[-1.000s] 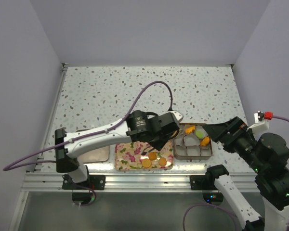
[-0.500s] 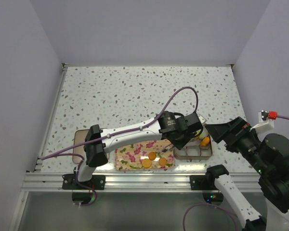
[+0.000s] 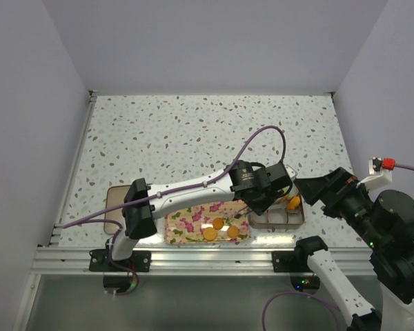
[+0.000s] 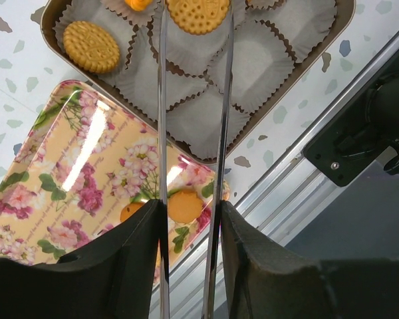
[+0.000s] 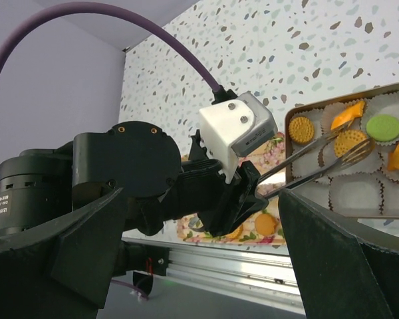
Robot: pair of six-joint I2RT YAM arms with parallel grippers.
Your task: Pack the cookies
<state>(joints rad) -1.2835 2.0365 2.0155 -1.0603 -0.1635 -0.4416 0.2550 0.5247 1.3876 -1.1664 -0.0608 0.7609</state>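
Bright even light, glare streak on floral tray [image 4: 88, 141], soft shadows

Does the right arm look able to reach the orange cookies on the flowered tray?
Probably not cleanly: the left hand, gripping tongs with a cookie over the tin, lies between the open right hand and the tray cookies. It would have to pass over or around it.

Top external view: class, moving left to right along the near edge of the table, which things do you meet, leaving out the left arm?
In order: flat tan plate → floral tray → tin of paper cups → right claw, standing open.
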